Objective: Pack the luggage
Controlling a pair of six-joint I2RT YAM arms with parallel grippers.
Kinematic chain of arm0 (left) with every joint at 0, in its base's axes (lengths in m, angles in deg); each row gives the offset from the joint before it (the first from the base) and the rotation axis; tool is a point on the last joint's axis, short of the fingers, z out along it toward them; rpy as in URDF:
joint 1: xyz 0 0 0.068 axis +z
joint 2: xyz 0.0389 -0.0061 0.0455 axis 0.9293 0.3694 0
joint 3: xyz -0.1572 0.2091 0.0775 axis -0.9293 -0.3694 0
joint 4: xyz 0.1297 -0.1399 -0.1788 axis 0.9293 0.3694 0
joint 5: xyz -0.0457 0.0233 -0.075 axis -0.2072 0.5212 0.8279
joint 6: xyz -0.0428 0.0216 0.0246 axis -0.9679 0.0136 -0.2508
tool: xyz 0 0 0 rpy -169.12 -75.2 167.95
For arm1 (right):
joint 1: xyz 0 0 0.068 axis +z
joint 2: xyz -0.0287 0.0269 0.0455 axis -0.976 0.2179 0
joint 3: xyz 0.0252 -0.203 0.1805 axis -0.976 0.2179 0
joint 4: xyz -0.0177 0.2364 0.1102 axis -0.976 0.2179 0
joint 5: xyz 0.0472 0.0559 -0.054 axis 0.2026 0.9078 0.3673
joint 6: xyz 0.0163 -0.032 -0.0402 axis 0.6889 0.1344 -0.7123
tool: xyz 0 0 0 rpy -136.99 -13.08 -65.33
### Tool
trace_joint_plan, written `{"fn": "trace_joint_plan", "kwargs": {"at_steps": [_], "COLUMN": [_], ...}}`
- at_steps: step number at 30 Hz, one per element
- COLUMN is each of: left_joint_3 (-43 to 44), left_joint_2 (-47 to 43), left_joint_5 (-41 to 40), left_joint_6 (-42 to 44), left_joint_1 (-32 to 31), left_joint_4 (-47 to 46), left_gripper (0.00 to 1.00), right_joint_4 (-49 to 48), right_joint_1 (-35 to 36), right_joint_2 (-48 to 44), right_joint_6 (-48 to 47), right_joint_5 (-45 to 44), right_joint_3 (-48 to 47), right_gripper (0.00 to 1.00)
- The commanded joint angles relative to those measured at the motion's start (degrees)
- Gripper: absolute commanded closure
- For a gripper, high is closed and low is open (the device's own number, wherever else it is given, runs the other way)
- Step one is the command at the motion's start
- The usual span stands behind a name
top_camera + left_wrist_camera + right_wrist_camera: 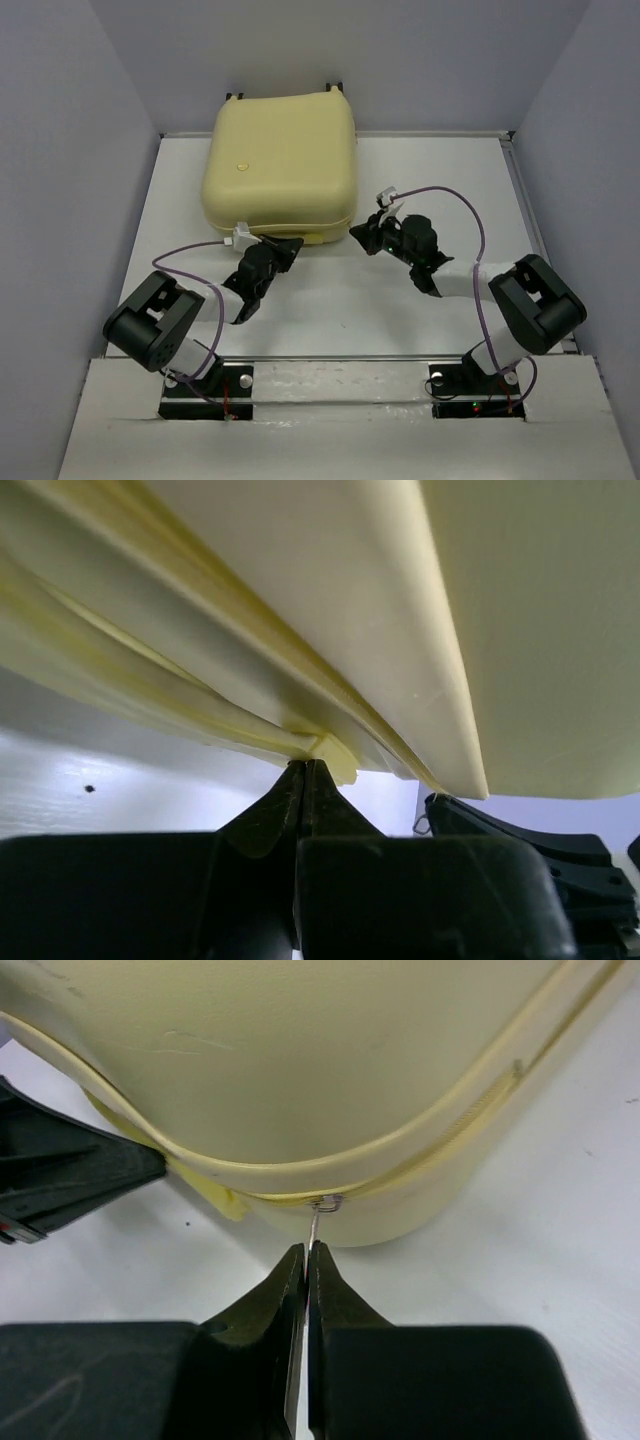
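Observation:
The pale yellow luggage (282, 165) lies closed at the back of the table, and fills the left wrist view (330, 610) and the right wrist view (300, 1070). My left gripper (290, 245) is shut on a yellow fabric tab (335, 755) at the luggage's front seam. My right gripper (362, 237) is at the front right corner, shut on the thin metal zipper pull (316, 1222) that hangs from the slider on the zipper line. The lining and contents are hidden.
The white table (330, 310) spreads in front of the luggage. Two small black wheels (332, 88) stick out at its far edge. Grey walls close in on both sides. My left gripper shows at the left edge of the right wrist view (60, 1175).

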Motion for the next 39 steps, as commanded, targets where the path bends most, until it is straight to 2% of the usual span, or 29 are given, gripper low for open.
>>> {"fn": "trace_joint_plan", "kwargs": {"at_steps": [1, 4, 7, 10, 13, 17, 20, 23, 24, 27, 28, 30, 31, 34, 39], "left_joint_3": [5.1, 5.7, 5.1, 4.2, 3.2, -0.7, -3.8, -6.4, -8.0, -10.2, -10.5, -10.6, -10.5, -10.1, -6.8], "left_joint_2": [5.0, 6.2, 5.3, 4.0, 3.5, -1.0, -5.2, -12.2, -16.4, -24.8, -26.4, -29.9, -30.4, -30.1, -20.5], "left_joint_5": [-1.7, -0.3, -0.4, -0.8, 0.0, 0.0, 0.5, 0.9, 0.3, -1.5, -1.9, -1.6, -1.0, 2.1, 9.3], "left_joint_6": [5.8, 7.2, 7.5, 7.6, 7.6, 8.9, 10.8, 12.8, 13.4, 13.1, 12.9, 13.0, 13.6, 14.6, 16.1], "left_joint_1": [-0.2, -0.6, -0.6, -0.6, -0.6, -0.3, 0.4, 2.0, 2.9, 4.5, 5.0, 6.6, 8.3, 11.6, 19.2], "left_joint_4": [-3.3, -3.4, -3.4, -3.5, -3.5, -2.9, 1.4, 8.2, 11.1, 16.4, 18.1, 20.1, 21.3, 22.3, 19.4], "left_gripper": [0.94, 0.94, 0.94, 0.94, 0.94, 0.94, 0.94, 0.64, 0.48, 0.31, 0.27, 0.27, 0.27, 0.28, 0.28], "right_joint_4": [0.8, 1.1, 3.3, 6.0, 10.5, 12.7, 15.7, 20.5, 22.5, 22.8, 22.8, 22.7, 22.1, 18.7, 15.1], "right_joint_1": [14.9, 24.5, 28.2, 27.5, 25.7, 21.5, 18.9, 18.9, 18.9, 18.9, 18.9, 18.9, 18.9, 18.9, 18.4], "right_joint_2": [1.9, 1.2, -0.8, -3.0, -2.9, -5.8, -8.8, -12.8, -14.6, -16.3, -16.2, -15.6, -14.9, -12.7, -0.7], "right_joint_6": [4.9, 7.1, 8.0, 8.2, 8.7, 9.5, 9.7, 9.0, 9.7, 10.9, 11.1, 11.5, 11.0, 8.3, 4.6], "right_joint_5": [3.4, 0.6, -0.7, -8.4, -11.7, -12.5, -12.7, -13.2, -13.7, -14.0, -13.6, -12.9, -12.3, -12.2, -13.1], "right_joint_3": [-2.5, -3.9, -3.9, -1.0, -1.2, 1.5, 4.5, 6.0, 6.7, 7.9, 7.5, 6.3, 4.6, 1.4, -10.0], "right_gripper": [0.93, 0.93, 0.93, 0.93, 0.93, 0.93, 0.93, 0.93, 0.93, 0.92, 0.79, 0.6, 0.47, 0.36, 0.35]}}
